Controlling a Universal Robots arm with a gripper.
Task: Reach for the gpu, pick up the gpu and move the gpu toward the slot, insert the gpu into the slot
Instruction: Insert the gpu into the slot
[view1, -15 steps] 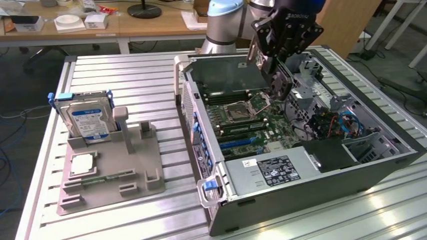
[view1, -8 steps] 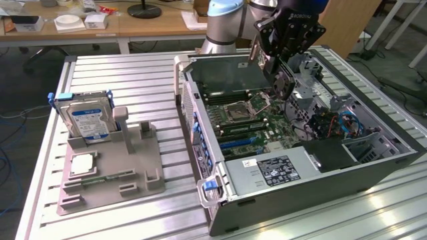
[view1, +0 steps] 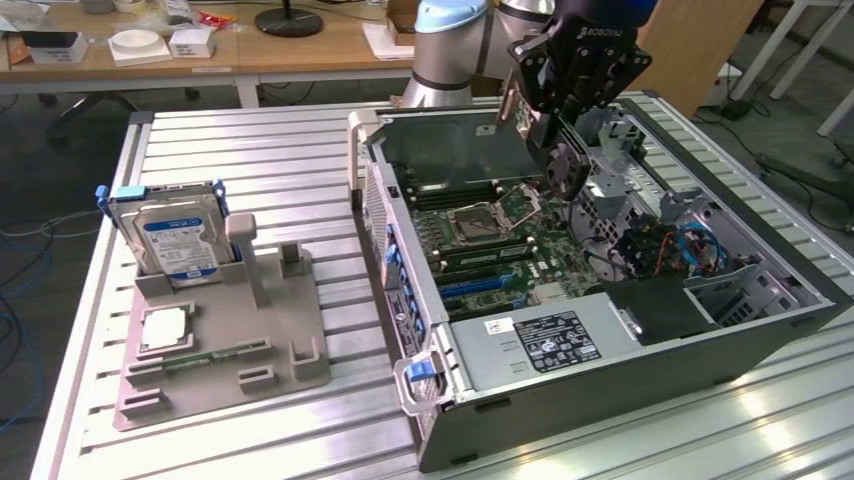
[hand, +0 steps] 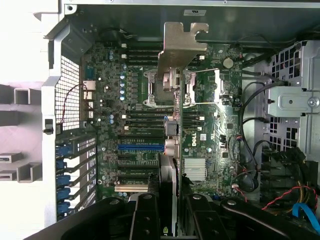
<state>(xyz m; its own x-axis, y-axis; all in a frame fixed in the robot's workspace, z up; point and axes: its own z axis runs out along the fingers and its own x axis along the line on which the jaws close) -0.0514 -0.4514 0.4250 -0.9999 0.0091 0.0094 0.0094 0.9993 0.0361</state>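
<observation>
My gripper (view1: 554, 125) hangs over the open computer case (view1: 747, 330) and is shut on the gpu (view1: 567, 165), a dark card with a round fan that hangs on edge below the fingers. In the wrist view the gpu (hand: 170, 165) runs edge-on away from the fingers (hand: 145, 217), and its silver bracket (hand: 180, 45) is at the far end, over the processor socket. The card floats above the green motherboard (hand: 210, 125) without touching it. The blue slot (hand: 141, 148) (view1: 481, 285) lies on the board beside the card's edge, apart from it.
On the exterior view's left, a grey fixture (view1: 227, 350) holds a blue-labelled hard drive (view1: 180, 240) and a square silver chip (view1: 163, 328). Inside the case are the processor socket (view1: 478, 218), black memory strips (hand: 145, 120), the power supply (view1: 561, 340) and loose cables (view1: 694, 245).
</observation>
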